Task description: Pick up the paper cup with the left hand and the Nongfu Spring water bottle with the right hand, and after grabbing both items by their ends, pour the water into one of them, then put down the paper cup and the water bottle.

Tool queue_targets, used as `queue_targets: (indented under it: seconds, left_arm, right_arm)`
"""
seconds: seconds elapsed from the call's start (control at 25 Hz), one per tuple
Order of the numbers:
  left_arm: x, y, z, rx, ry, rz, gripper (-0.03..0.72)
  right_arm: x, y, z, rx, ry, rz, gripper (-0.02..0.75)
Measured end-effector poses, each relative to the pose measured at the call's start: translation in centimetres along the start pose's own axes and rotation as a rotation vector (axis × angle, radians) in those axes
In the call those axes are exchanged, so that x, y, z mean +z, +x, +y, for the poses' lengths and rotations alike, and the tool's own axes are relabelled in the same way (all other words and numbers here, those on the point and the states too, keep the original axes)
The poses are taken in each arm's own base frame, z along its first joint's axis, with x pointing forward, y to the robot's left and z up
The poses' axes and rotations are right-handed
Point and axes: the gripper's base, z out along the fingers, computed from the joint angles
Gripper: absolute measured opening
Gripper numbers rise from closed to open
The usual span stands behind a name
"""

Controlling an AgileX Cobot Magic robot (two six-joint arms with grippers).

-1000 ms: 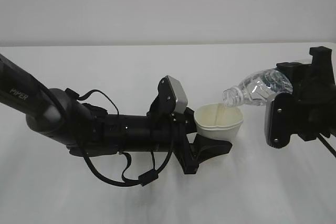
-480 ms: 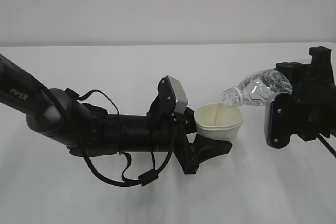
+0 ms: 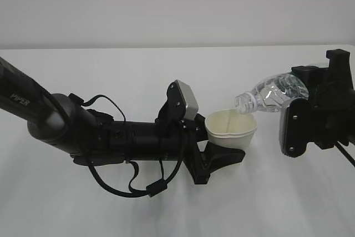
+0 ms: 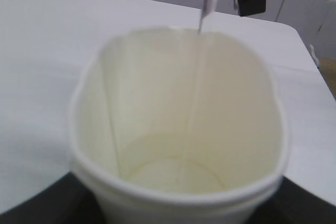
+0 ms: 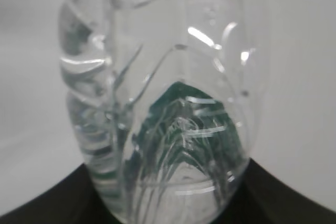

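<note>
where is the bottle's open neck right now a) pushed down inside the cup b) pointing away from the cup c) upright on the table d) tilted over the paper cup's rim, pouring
d: the Nongfu Spring water bottle is tipped with its neck just above the paper cup, and the left wrist view shows a thin stream of water falling into it.

bare table (image 3: 166,70) behind, arms blocking front

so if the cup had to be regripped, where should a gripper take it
Low on the paper cup wall, coming from the left side as the left hand does now. The thin wall already squashes oval, and the Nongfu Spring water bottle pours over the right rim.
</note>
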Motion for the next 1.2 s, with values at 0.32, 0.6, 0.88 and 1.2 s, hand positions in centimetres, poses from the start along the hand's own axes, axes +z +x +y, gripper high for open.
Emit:
queue_targets:
  seconds: [0.32,0.6,0.88,1.2]
  left_arm:
    - [0.00,0.00,0.00,0.000,0.000,0.000,0.441]
    - [0.00,0.00,0.00,0.000,0.000,0.000,0.441]
    - [0.00,0.00,0.00,0.000,0.000,0.000,0.440]
    - [0.00,0.00,0.00,0.000,0.000,0.000,0.440]
  right_arm:
    - [0.00,-0.04,-0.01,-0.005,0.001,-0.004,0.392]
    - [0.00,-0.04,-0.01,-0.008,0.001,-0.004,0.392]
    - [0.00,-0.05,-0.01,-0.019,0.001,-0.005,0.392]
    - [-0.02,-0.05,-0.05,-0.023,0.002,-0.005,0.392]
